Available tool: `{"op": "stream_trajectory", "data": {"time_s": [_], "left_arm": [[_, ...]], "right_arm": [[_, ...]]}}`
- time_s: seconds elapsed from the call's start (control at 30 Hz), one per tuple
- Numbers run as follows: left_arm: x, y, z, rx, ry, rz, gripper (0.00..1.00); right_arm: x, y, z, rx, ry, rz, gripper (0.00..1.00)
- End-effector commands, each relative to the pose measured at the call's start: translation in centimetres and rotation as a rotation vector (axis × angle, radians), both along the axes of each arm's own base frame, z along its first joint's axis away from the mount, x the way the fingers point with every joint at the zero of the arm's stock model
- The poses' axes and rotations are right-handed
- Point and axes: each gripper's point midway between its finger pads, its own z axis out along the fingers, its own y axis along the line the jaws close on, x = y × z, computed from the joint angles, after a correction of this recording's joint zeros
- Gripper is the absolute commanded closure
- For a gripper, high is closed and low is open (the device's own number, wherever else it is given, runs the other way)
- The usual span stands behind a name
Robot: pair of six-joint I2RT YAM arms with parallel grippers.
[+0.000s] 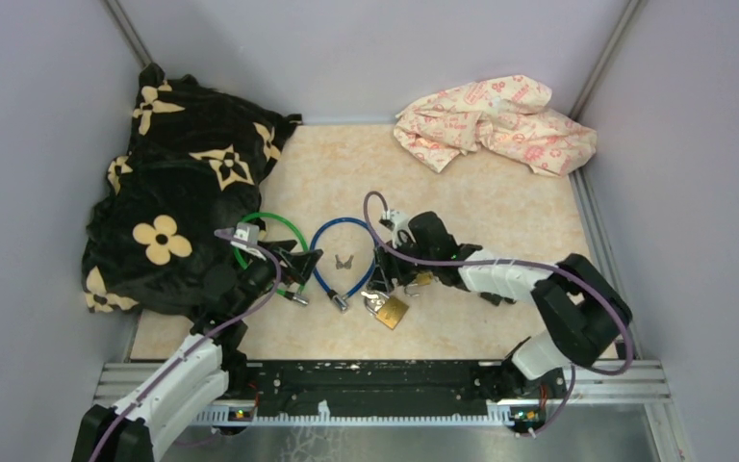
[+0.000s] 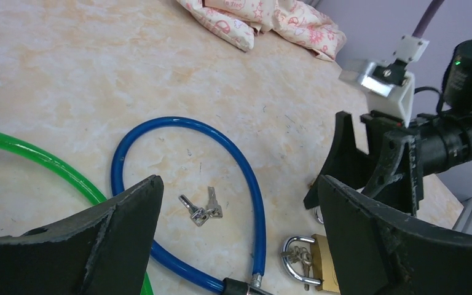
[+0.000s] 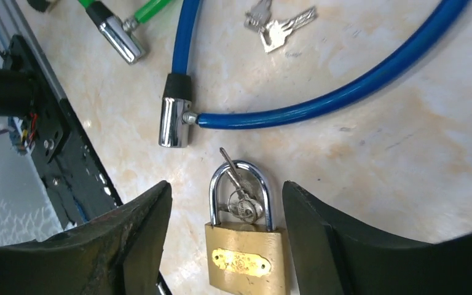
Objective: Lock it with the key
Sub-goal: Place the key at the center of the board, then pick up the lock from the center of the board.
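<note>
The brass padlock (image 3: 244,261) is seen lying flat on the marbled table (image 3: 405,166), just below the chrome end of the blue cable lock (image 3: 319,104). A small bunch of keys (image 3: 238,200) is threaded on its steel shackle (image 3: 264,184). The right gripper (image 3: 224,206) is held over it with the jaws spread, one finger on either side of the body and neither touching it, so nothing is gripped. The left gripper (image 2: 239,184) is likewise held wide apart and empty above the green cable, beside the blue loop, where a second, loose pair of keys (image 2: 201,208) is found.

The padlock is judged to be dense, rigid and smooth, so it is likely to slide on the table; it is best taken across the flat brass faces of the body. The keys are thin, light and free to swing, and are best pinched by the bow. Whether the shackle is already pressed home cannot be made out for certain, though both legs seem seated.
</note>
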Motion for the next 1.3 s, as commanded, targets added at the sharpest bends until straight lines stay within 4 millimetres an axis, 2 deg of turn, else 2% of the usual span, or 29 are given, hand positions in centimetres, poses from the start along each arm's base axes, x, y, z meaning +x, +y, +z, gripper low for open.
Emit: {"op": "stream_trajectory", "data": {"time_s": [0.0,0.07,0.13,0.23,0.6,0.87,1.0,1.17,1.23,1.27], "left_arm": [[-0.3,-0.1,1.2,-0.026,-0.057,-0.019,0.01],[-0.3,-0.1,1.4,-0.028,-0.063,-0.020,0.01],[-0.4,-0.1,1.5,-0.031,-0.068,-0.022,0.01],[-0.5,-0.1,1.8,-0.033,-0.084,-0.030,0.01],[-0.8,-0.2,2.2,-0.040,-0.104,-0.048,0.01],[-0.9,-0.3,1.9,-0.039,-0.095,-0.052,0.01],[-0.9,-0.3,1.9,-0.039,-0.093,-0.055,0.01],[-0.8,-0.3,1.9,-0.039,-0.093,-0.054,0.01],[-0.9,-0.3,1.8,-0.035,-0.092,-0.058,0.01],[-1.0,-0.4,1.8,-0.032,-0.096,-0.064,0.01]], "right_arm": [[3.5,-2.4,5.2,-0.114,-0.185,-0.166,0.32],[5.3,-6.0,4.6,-0.299,-0.203,-0.331,0.32],[6.0,-9.4,3.2,-0.496,-0.175,-0.451,0.34],[5.8,-11.5,2.1,-0.644,-0.115,-0.511,0.40],[5.1,-10.6,-0.8,-0.693,0.000,-0.492,0.47],[5.1,-9.7,-1.6,-0.669,0.021,-0.468,0.51],[4.8,-9.9,-2.6,-0.692,0.042,-0.459,0.56],[4.5,-10.0,-4.0,-0.715,0.065,-0.447,0.57],[4.4,-10.1,-4.5,-0.726,0.071,-0.443,0.64],[4.3,-10.2,-4.7,-0.732,0.074,-0.440,0.72]]}}
